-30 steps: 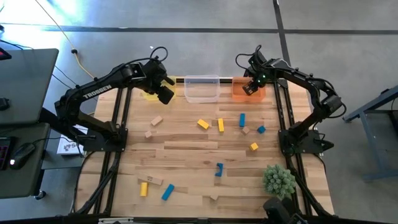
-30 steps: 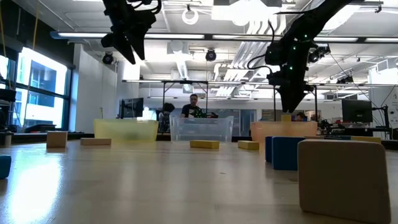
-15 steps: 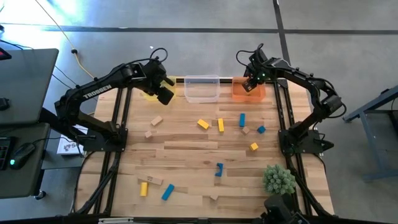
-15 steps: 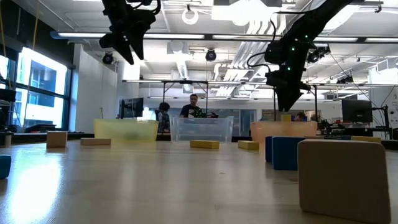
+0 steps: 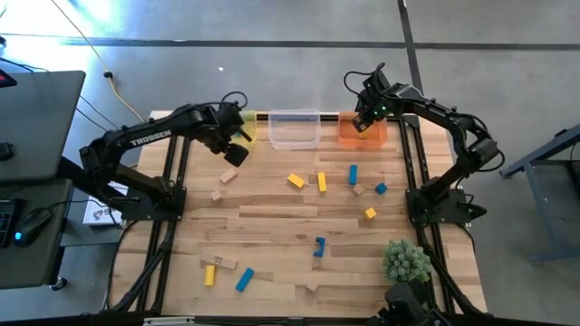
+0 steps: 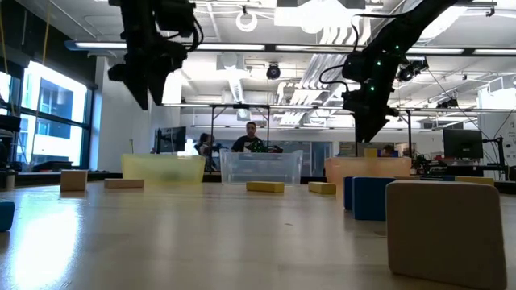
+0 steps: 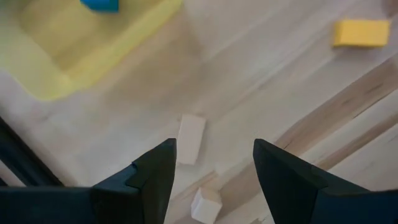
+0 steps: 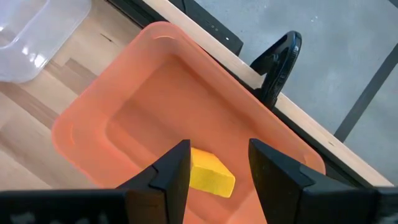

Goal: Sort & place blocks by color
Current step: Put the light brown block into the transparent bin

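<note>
Hovering just in front of the yellow bin [image 5: 220,138], the left gripper [image 7: 211,163] is held spread and empty above a tan bar [image 7: 191,139], whose long axis is seen running nearly along the fingers. The right gripper [image 8: 217,163] is held spread over the orange bin [image 8: 124,124], a yellow block [image 8: 211,174] beneath. Part of this block is hidden by a finger.

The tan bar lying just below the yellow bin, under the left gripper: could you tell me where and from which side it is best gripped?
Probably from straight above, across its short width at mid-length. The tan bar lies flat on the table with both long sides free; a small tan cube sits apart from one end. The left gripper hovers above it, open, the bar seen between the fingers, nearer one of them.
</note>
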`<action>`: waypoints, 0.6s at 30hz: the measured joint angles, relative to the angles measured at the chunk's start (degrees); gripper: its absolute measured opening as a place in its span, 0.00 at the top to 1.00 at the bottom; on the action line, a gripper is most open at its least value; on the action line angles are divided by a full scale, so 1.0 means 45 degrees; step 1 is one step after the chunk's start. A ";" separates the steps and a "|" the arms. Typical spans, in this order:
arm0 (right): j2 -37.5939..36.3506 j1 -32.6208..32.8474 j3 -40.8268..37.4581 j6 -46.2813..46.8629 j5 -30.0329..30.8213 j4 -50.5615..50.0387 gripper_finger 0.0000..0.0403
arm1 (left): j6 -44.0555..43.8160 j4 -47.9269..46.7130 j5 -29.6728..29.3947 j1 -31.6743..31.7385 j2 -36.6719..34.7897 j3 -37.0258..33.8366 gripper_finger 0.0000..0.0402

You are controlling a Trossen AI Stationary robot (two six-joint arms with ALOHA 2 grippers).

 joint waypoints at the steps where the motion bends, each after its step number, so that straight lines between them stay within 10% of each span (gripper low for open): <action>1: 0.0000 0.0000 0.0002 -0.0008 -0.0003 0.0000 0.62 | -0.0073 0.0024 0.0071 0.0000 0.0000 -0.0180 0.49; 18: 0.0000 0.0000 -0.0003 0.0055 -0.0015 0.0010 0.62 | -0.0380 0.2163 0.1278 0.0015 0.0751 -0.3228 0.50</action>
